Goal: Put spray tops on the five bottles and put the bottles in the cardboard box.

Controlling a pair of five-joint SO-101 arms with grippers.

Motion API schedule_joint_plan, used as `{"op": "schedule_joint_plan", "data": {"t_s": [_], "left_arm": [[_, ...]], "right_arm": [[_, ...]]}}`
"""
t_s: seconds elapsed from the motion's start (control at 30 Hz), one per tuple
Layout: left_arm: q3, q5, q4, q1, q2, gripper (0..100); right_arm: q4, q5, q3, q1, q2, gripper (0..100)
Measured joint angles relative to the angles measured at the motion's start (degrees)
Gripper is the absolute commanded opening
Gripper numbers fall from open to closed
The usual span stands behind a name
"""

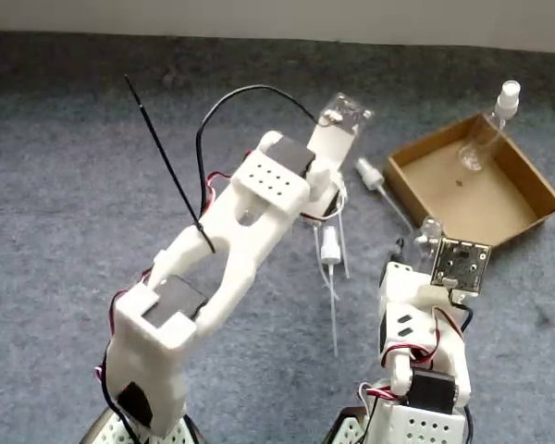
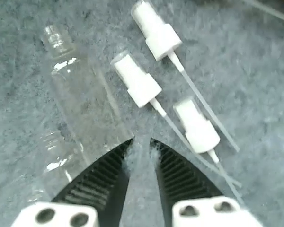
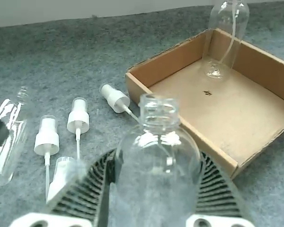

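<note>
Left jaws: stood slightly parted, gripping nothing, above a lying bottle and spray tops.
Right jaws: clamped on an open-necked bottle (upright).
Cardboard box: held one capped bottle.

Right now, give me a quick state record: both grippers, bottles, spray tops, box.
left gripper: open with a narrow gap, empty, over the carpet
lying bottle: on its side beside the left gripper, no top on it
right gripper: shut on the held bottle
held bottle: upright, neck open, no top on it
box: beside the right gripper, open side up
boxed bottle: standing in the box, top on
spray tops: at least three loose on the carpet
</note>
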Motion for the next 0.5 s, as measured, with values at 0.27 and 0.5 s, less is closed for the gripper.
{"op": "schedule_joint_plan", "data": {"t_s": [0.27,0.5], "left_arm": [[-14.6,14.1,0.2,-0.8,14.1,14],[-20.5,16.4,0.2,-3.2,20.4,14]], "right_arm": [[-4.7,0.0,4.5,0.1,0.1,13.4],[-6.2,-0.1,4.6,0.0,0.1,13.4]]}}
